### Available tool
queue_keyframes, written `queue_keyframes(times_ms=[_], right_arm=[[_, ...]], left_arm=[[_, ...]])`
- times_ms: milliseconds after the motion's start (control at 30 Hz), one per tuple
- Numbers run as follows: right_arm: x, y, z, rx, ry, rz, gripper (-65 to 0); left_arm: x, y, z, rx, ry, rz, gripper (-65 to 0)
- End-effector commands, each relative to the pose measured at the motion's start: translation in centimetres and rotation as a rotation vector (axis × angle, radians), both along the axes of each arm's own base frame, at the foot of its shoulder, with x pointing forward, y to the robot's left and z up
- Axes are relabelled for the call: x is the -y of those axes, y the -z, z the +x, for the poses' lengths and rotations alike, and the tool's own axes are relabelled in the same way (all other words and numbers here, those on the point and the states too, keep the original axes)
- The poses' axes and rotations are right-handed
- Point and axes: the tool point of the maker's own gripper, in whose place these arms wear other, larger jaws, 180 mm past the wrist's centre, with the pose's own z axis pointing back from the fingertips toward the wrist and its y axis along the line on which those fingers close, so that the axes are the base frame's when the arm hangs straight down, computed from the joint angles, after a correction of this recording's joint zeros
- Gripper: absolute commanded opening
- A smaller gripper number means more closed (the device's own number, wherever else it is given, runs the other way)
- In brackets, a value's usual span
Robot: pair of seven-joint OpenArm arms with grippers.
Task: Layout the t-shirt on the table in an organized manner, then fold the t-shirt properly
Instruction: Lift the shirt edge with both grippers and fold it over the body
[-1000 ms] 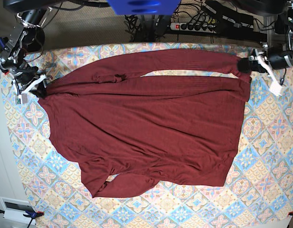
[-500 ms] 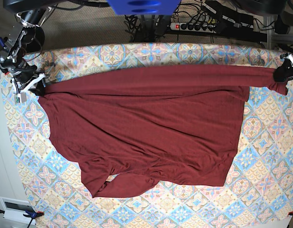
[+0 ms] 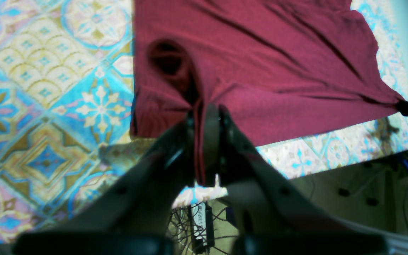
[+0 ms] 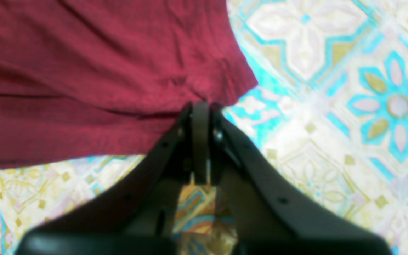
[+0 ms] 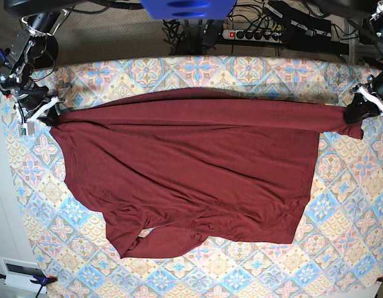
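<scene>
Fabric of the t-shirt lies spread across the middle of the tabletop, its upper edge pulled into a long taut band between the two tools. Left tool is clenched on a bunched sleeve end; just ahead of its tips the cuff opening gapes, and creases fan away across the cloth toward the far tool. Right tool is likewise clamped on a corner of the garment, the hem flaring out just beyond its tips onto patterned tiles.

Surroundings: a power strip and tangled cables sit on the floor past the tabletop's far edge, behind both tools. A blue housing overhangs the top centre of the base view. A white box sits off the near corner on the right tool's side. Lower sleeve is folded under near the hem, well apart from both tools. Nothing lies on the cloth between the tools.
</scene>
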Motion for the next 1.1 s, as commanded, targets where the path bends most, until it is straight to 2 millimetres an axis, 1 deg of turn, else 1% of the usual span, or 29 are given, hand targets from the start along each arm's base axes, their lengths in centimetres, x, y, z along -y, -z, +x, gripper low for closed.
queue_keyframes(times_ms=[0,67,167,267,367,467,533,600,767,933,1067], right_arm=[[0.8,-1.6,0.9,0.050,-0.004,-0.022,-65.0],[0.8,-1.6,0.9,0.050,-0.004,-0.022,-65.0],[0.8,-1.6,0.9,0.048,-0.003,-0.023,-65.0],[0.8,-1.6,0.9,0.048,-0.003,-0.023,-65.0],[0.8,-1.6,0.9,0.050,-0.003,-0.023,-65.0],[0.8,-1.6,0.9,0.050,-0.003,-0.023,-65.0],[0.8,-1.6,0.9,0.048,-0.003,-0.023,-65.0],[0.8,-1.6,0.9,0.048,-0.005,-0.022,-65.0],[0.7,-1.5,0.9,0.047,-0.006,-0.022,-65.0],[0.7,-1.5,0.9,0.047,-0.006,-0.021,-65.0],[0.6,-1.5,0.9,0.047,-0.005,-0.019,-65.0]], left_arm=[[0.2,-0.7,1.0,0.039,0.005,0.011,-65.0],[0.6,0.2,1.8,0.031,-0.008,0.029,-65.0],[1.0,2.1,2.9,-0.006,-0.019,0.008,-65.0],[0.2,3.9,3.6,-0.052,-0.054,-0.022,-65.0],[-0.8,5.3,3.5,-0.095,-0.089,-0.033,-65.0],[-1.7,6.1,3.5,-0.102,-0.124,-0.042,-65.0],[-2.5,7.3,3.2,-0.134,-0.155,-0.041,-65.0],[-2.6,8.5,2.9,-0.171,-0.167,-0.040,-64.9],[-1.1,11.3,3.4,-0.251,-0.128,-0.083,-64.9],[0.8,11.7,4.9,-0.198,-0.088,-0.080,-64.9],[1.9,12.0,5.5,-0.184,-0.063,-0.081,-64.9]])
